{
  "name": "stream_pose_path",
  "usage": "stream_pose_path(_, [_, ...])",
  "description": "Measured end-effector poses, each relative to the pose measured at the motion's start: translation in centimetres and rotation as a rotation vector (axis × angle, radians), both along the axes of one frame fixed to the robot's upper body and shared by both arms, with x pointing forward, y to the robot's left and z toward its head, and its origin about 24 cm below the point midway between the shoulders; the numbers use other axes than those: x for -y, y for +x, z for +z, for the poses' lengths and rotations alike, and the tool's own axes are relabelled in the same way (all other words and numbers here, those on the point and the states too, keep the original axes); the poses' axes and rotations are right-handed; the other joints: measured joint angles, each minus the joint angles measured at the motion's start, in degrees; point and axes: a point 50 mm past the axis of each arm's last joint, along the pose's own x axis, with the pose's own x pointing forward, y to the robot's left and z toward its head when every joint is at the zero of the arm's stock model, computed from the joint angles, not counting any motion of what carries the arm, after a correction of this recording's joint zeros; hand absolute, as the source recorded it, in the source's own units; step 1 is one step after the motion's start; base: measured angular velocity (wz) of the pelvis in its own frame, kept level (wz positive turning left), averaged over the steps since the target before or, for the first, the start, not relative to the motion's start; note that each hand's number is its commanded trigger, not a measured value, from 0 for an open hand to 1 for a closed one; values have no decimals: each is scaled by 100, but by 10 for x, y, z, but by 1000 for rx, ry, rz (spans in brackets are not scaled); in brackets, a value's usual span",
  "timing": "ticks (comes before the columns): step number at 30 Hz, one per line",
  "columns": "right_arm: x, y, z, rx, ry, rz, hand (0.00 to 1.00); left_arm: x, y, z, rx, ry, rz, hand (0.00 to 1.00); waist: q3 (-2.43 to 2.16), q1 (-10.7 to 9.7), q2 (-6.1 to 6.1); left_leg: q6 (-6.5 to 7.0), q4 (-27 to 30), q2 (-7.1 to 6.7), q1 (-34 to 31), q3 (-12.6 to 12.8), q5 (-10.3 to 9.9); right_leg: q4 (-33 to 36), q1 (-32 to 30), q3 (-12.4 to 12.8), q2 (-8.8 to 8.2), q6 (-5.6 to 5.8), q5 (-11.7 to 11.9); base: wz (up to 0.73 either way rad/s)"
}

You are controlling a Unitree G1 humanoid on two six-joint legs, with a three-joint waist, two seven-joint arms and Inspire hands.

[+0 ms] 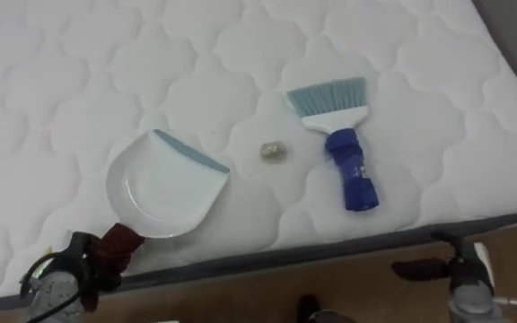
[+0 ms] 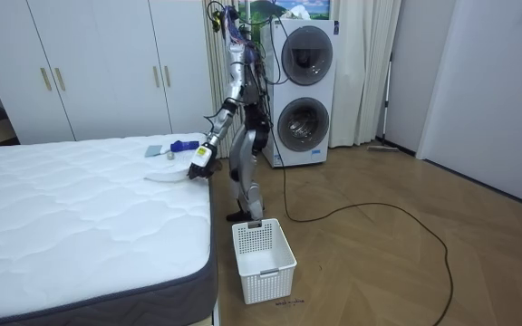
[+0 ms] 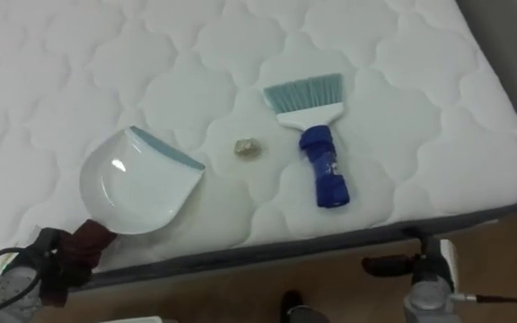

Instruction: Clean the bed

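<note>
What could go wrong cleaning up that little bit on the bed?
The small beige crumpled scrap lies apart from the white plastic dustpan with a blue lip; a hard sweep might flick it past. The blue-handled brush with pale bristles lies near the edge of the white quilted mattress; the right hand, below that edge, could knock it off while reaching. The left hand holds the dustpan by its handle; it may tip.

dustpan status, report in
Left robot hand shut on dustpan handle, lip toward the scrap. Right robot hand open, empty, off the mattress edge. Brush lies loose beside the scrap. Nothing between pan and scrap.
</note>
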Motion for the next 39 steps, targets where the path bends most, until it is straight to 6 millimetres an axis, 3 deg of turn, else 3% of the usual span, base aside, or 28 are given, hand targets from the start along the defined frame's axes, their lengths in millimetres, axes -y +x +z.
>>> stream_pose_path(6, [-2,50,55,346,-141,-51,0,1,0,-1,-18,-28,-25,100,11,25,-48,33,3,2,23,44,-6,-132,60,26,27,40,87,-5])
stream_pose_path(9, [-4,60,67,400,-221,-40,0,3,2,0,-20,-39,-41,100,24,82,-67,46,4,20,-7,33,-4,-187,64,-37,20,39,103,6])
stream_pose_path(13, [-5,61,71,428,-274,-35,0,6,4,0,-37,-48,-68,100,47,179,-70,50,-30,21,-9,20,-6,-200,73,-94,5,41,104,1])
stream_pose_path(17, [-6,62,71,438,-280,-37,0,11,5,-2,-68,-72,-116,100,127,204,-57,53,-83,22,-9,-46,-6,-216,95,-141,-13,80,56,10])
stream_pose_path(24, [-12,65,72,454,-284,9,0,15,15,3,-45,-96,-154,100,135,473,-43,76,-8,29,-168,-16,3,-200,-85,-150,-28,77,51,-2])
stream_pose_path(29, [-16,70,75,457,-266,63,0,16,20,6,-34,-97,-162,100,142,489,-42,97,-8,8,-217,-22,16,-148,-154,-142,-73,99,17,1])
stream_pose_path(32, [-19,75,78,465,-246,95,0,16,24,9,-33,-99,-175,100,163,494,-44,97,44,8,-259,-39,16,-127,-156,-177,-95,101,1,8])
stream_pose_path(35, [-23,80,80,472,-227,126,0,17,31,13,-20,-95,-195,100,229,528,-63,98,126,19,-327,-60,15,-121,-172,-200,-97,100,-4,9])
stream_pose_path(39, [-30,87,83,475,-207,186,0,19,38,18,4,-102,-221,100,235,620,-64,98,193,17,-484,-66,15,-95,-302,-199,-110,104,-11,7])
